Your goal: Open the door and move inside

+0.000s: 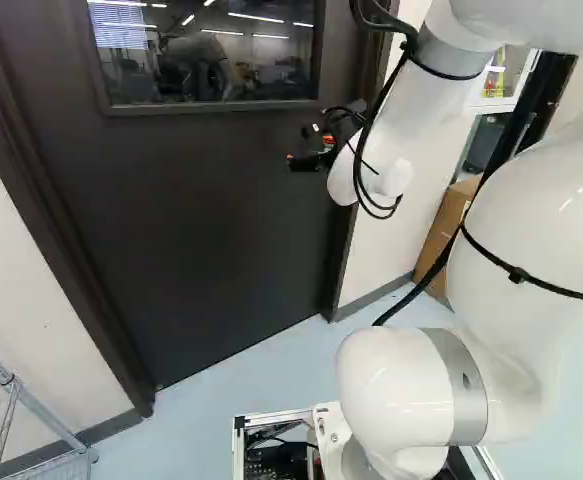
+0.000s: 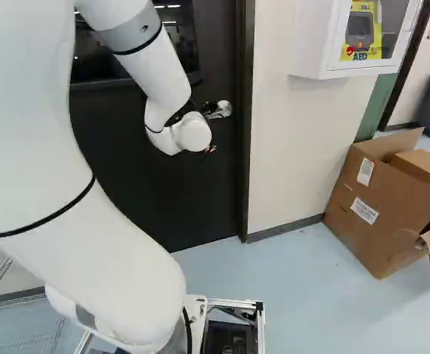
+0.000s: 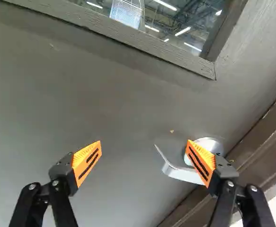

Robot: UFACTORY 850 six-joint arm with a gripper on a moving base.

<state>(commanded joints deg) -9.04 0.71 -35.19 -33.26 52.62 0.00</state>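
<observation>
The closed door [image 1: 201, 220] bars the way — free air beside its handle [image 3: 179, 174].

Dark windowed door [image 1: 191, 230] — shut — silver lever handle [image 3: 180, 174]

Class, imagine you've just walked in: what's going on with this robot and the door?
A white robot arm is reaching toward a dark door with a window in it. Its gripper is open near the metal handle, with one finger overlapping the handle in the wrist view, but it grips nothing. The door stands closed in its frame, so the way through has yet to be opened.
</observation>
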